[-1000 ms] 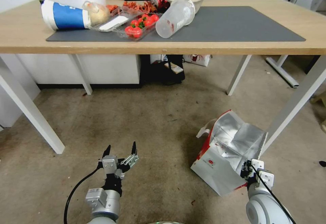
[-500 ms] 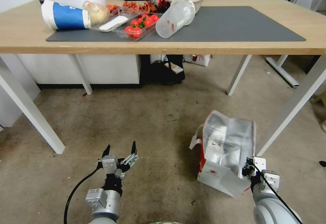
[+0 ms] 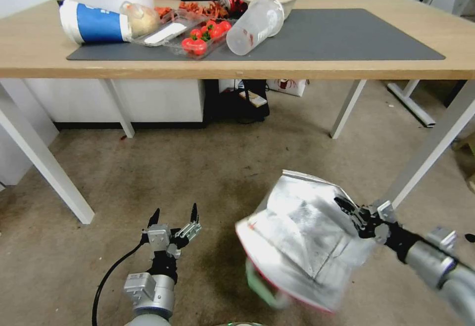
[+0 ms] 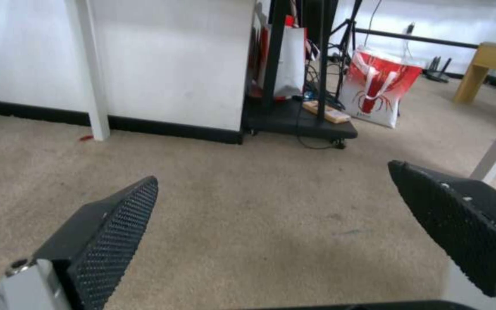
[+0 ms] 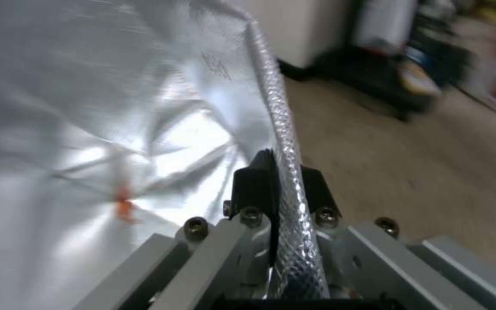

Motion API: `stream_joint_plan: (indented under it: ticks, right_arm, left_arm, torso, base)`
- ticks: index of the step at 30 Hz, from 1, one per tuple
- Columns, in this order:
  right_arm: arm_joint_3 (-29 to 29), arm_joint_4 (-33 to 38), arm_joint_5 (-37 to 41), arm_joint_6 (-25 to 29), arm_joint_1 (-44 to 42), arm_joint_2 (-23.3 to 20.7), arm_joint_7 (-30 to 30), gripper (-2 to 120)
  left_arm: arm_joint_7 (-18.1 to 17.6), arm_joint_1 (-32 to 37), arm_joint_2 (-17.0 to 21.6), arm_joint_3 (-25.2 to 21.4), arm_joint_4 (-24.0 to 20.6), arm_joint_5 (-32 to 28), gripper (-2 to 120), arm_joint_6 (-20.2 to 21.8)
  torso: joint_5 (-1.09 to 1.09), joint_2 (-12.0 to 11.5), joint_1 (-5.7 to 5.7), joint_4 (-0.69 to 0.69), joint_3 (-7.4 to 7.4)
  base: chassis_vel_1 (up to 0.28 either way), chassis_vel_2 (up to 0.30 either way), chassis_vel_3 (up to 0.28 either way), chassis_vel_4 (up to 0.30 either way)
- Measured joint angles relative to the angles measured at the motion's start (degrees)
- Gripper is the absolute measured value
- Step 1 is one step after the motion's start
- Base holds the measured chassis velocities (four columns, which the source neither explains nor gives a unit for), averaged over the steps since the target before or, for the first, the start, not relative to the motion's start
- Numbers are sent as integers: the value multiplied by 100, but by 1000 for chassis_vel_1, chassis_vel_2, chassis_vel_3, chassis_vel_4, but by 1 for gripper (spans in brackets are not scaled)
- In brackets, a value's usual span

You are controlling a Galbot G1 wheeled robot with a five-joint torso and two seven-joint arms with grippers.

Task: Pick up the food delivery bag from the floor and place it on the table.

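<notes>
The food delivery bag [image 3: 302, 237] is held clear of the floor [image 3: 208, 177] at about five o'clock in the head view, its foil rim clamped between the closed fingers of the right pincer [image 3: 352, 211]. The left pincer [image 3: 174, 215] hangs spread wide, empty, at seven o'clock. A thin-rim grip could tear or slip as the bag swings. The bag's underside and handles are blurred.

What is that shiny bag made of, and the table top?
The bag, pinched at its rim by the right end effector, looks lined with silver foil: it is shiny, creased and crinkled. Its outside seems to be paper, but that part is blurred. The table top looks like pale wood with a smooth matte finish, perhaps laminate, with a dull grey mat on it.
</notes>
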Motion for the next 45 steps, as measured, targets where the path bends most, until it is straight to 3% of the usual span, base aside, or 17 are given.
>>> stream_joint_plan:
  ticks: [5, 19, 30, 45]
  right_arm:
    - [92, -199, 378, 1, 264, -655, -637, 0]
    - [-41, -186, 1412, -477, 391, -1424, -778, 0]
    - [45, 48, 2344, -807, 343, -1698, -608, 0]
    - [15, 209, 2333, -829, 291, -1571, -638, 0]
  left_arm:
    - [-9, -12, 2, -1, 35, -6, 100, 11]
    - [-121, -49, -40, -36, 31, -24, 100, 92]
    - [-155, -56, -58, -59, -45, -33, 100, 130]
    - [-164, -36, -49, -74, -104, -47, 100, 105]
  torso:
    - [-2, 0, 0, -1, 0]
    - [-2, 0, 0, -1, 0]
    - [-3, 0, 0, -1, 0]
    - [-3, 0, 0, -1, 1]
  base:
    - [0, 0, 0, 0]
    - [0, 0, 0, 0]
    - [0, 0, 0, 0]
    - [0, 0, 0, 0]
